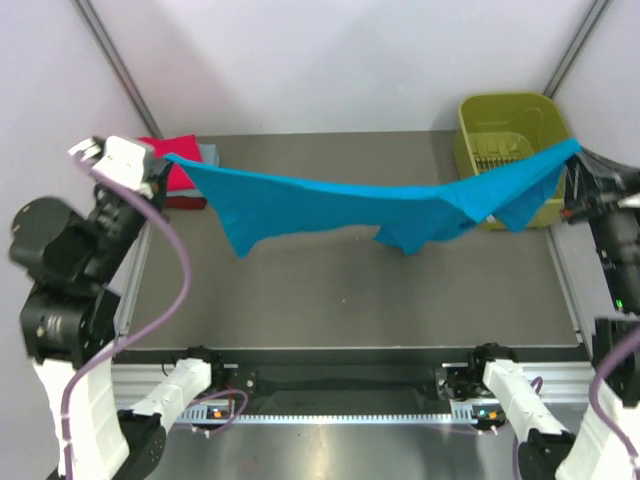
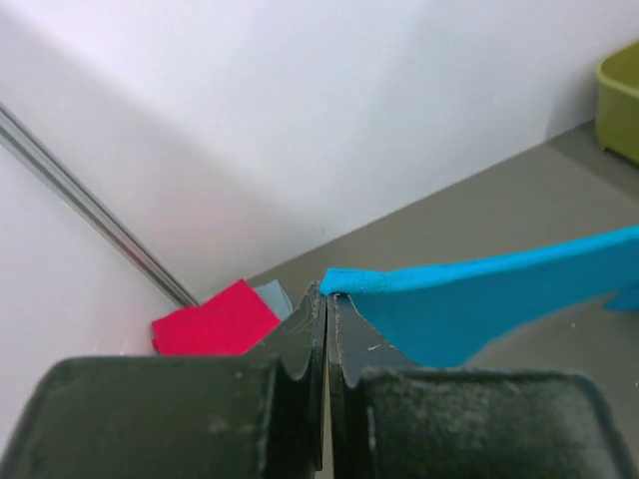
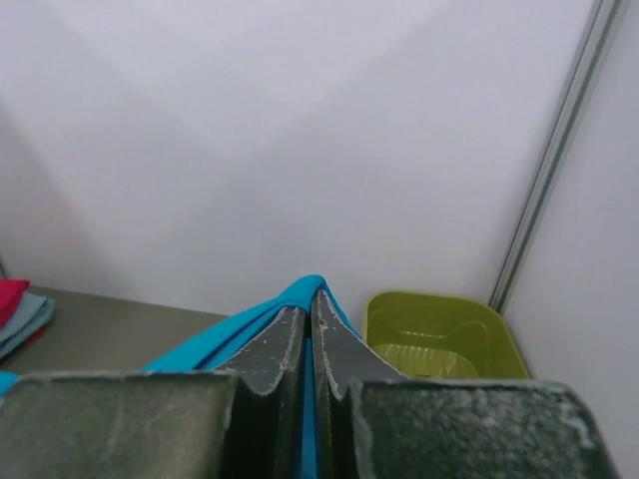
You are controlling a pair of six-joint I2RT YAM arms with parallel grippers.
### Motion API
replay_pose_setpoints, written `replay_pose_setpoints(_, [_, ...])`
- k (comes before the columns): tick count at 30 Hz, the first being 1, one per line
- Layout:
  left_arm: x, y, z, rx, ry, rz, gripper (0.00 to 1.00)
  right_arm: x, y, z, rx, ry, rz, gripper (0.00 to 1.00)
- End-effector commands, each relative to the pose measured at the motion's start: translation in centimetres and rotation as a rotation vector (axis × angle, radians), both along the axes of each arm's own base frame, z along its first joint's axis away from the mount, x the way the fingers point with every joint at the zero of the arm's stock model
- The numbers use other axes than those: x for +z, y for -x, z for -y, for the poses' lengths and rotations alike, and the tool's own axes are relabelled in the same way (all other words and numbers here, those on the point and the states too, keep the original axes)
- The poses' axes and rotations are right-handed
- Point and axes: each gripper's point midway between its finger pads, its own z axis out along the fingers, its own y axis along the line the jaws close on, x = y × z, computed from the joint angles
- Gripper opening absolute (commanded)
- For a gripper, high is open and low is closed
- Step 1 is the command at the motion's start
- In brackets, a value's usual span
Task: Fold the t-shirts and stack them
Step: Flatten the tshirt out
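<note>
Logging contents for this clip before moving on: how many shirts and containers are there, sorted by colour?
Teal-blue t-shirt: 1
Red t-shirts: 2
Pale grey-blue t-shirt: 1
Olive-green basket: 1
Total: 5

Partly hidden in the top view: near wall of the basket (image 1: 470, 120) behind the teal shirt (image 1: 330, 205), folded red shirt (image 1: 182, 180) behind the left tool (image 1: 162, 160). Cut off by the left wrist view's edge: the basket.
</note>
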Motion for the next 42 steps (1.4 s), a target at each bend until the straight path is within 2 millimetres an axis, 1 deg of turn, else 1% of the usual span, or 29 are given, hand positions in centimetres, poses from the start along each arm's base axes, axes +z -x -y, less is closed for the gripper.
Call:
replay_pose_setpoints(1, [2.3, 3.7, -0.5, 0.005, 0.028, 0.056, 0.0, 2.6, 5.4, 0.2, -0.029, 0.003, 0.111, 0.0])
replay_pose_setpoints(2, [3.6, 4.7, -0.8, 0.015, 0.04, 0.091, 0.0, 3.2, 6.7, 0.2, -0.028, -0.027, 0.13, 0.0])
replay_pose_setpoints(5, [5.0, 5.8, -1.4, 0.037, 0.041, 0.13, 0.0, 4.7, 8.4, 0.7, -0.07, -0.026, 0.187, 0.0])
replay_pose_setpoints(6, [5.2, 5.9, -1.5, 0.041, 0.035, 0.136, 0.0, 5.7, 9.1, 1.0, -0.088, -0.028, 0.22, 0.0])
replay_pose_setpoints(8, [5.1, 5.1, -1.5, 0.045, 0.015, 0.134, 0.0, 6.9, 8.9, 1.2, -0.094, -0.033, 0.241, 0.0])
replay_pose_setpoints(12, [3.5, 1.8, -0.9, 0.038, 0.005, 0.104, 0.0, 7.4, 5.7, 1.4, -0.099, -0.011, 0.244, 0.0])
replay_pose_setpoints(13, [1.8, 0.0, -0.6, 0.031, -0.009, 0.06, 0.0, 6.9, 3.8, 1.4, -0.093, -0.012, 0.212, 0.0])
replay_pose_setpoints(15, [0.4, -2.5, -0.3, 0.031, -0.019, 0.032, 0.0, 5.3, 0.4, 1.4, -0.079, -0.006, 0.161, 0.0])
replay_pose_setpoints(18, [-3.7, -6.1, 0.4, 0.014, -0.038, -0.043, 0.0, 1.2, -6.1, 1.2, -0.03, -0.045, 0.03, 0.0])
replay_pose_setpoints(19, [-6.8, -7.8, 0.7, 0.008, -0.047, -0.109, 0.0, -0.5, -8.8, 1.2, -0.017, -0.05, -0.028, 0.0])
replay_pose_setpoints(21, [-8.6, -9.7, 1.2, -0.008, -0.057, -0.126, 0.0, -3.5, -12.3, 0.9, 0.015, -0.06, -0.103, 0.0])
replay_pose_setpoints(22, [-11.4, -11.2, 1.4, -0.009, -0.064, -0.184, 0.0, -5.8, -15.0, 1.0, 0.021, -0.067, -0.171, 0.0])
replay_pose_setpoints(24, [-14.1, -12.8, 1.8, -0.021, -0.077, -0.231, 0.0, -9.2, -18.0, 0.5, 0.055, -0.068, -0.258, 0.0])
replay_pose_setpoints(25, [-16.7, -14.2, 2.0, -0.026, -0.09, -0.274, 0.0, -11.9, -20.4, 0.4, 0.064, -0.063, -0.328, 0.0])
replay_pose_setpoints(26, [-18.1, -14.9, 2.0, -0.025, -0.096, -0.299, 0.0, -13.8, -21.6, -0.1, 0.095, -0.061, -0.372, 0.0])
replay_pose_setpoints(27, [-20.2, -16.1, 2.2, -0.026, -0.1, -0.345, 0.0, -17.1, -23.8, -0.6, 0.122, -0.06, -0.453, 0.0])
replay_pose_setpoints(30, [-23.5, -18.2, 2.5, -0.029, -0.101, -0.386, 0.0, -22.3, -26.6, -2.7, 0.205, -0.029, -0.589, 0.0])
replay_pose_setpoints(31, [-25.3, -19.6, 2.6, -0.026, -0.103, -0.412, 0.0, -26.1, -28.6, -3.0, 0.224, -0.009, -0.673, 0.0])
replay_pose_setpoints(32, [-26.3, -20.4, 2.7, -0.022, -0.107, -0.425, 0.0, -26.7, -29.7, -3.3, 0.242, -0.007, -0.693, 0.0])
replay_pose_setpoints(33, [-29.0, -21.8, 2.7, -0.018, -0.115, -0.483, 0.0, -27.9, -30.7, -3.6, 0.25, -0.005, -0.719, 0.0])
replay_pose_setpoints(34, [-29.1, -22.9, 2.6, -0.008, -0.122, -0.48, 0.0, -31.5, -32.6, -3.7, 0.254, -0.008, -0.791, 0.0])
replay_pose_setpoints(35, [-29.8, -24.0, 2.6, -0.004, -0.122, -0.49, 0.0, -30.7, -34.3, -3.7, 0.253, 0.001, -0.766, 0.0])
replay_pose_setpoints(36, [-32.4, -25.3, 2.7, -0.004, -0.128, -0.543, 0.0, -34.6, -36.2, -3.8, 0.257, -0.001, -0.838, 0.0])
replay_pose_setpoints(37, [-31.7, -26.8, 2.7, 0.001, -0.126, -0.523, 0.0, -35.5, -37.6, -3.8, 0.258, 0.003, -0.852, 0.0])
replay_pose_setpoints(38, [-32.3, -27.7, 2.5, 0.008, -0.131, -0.535, 0.0, -33.6, -39.3, -3.8, 0.259, 0.007, -0.821, 0.0])
replay_pose_setpoints(39, [-34.5, -29.0, 2.5, 0.011, -0.137, -0.572, 0.0, -37.5, -41.0, -3.8, 0.261, -0.002, -0.89, 0.0])
replay_pose_setpoints(40, [-33.1, -30.6, 2.3, 0.021, -0.132, -0.538, 0.0, -35.4, -42.5, -3.8, 0.262, 0.007, -0.848, 0.0])
replay_pose_setpoints(41, [-33.5, -31.3, 2.1, 0.032, -0.135, -0.552, 0.0, -36.0, -43.5, -3.6, 0.251, 0.012, -0.852, 0.0])
replay_pose_setpoints(42, [-35.3, -32.4, 1.8, 0.041, -0.135, -0.583, 0.0, -39.1, -44.6, -5.5, 0.276, 0.025, -0.894, 0.0])
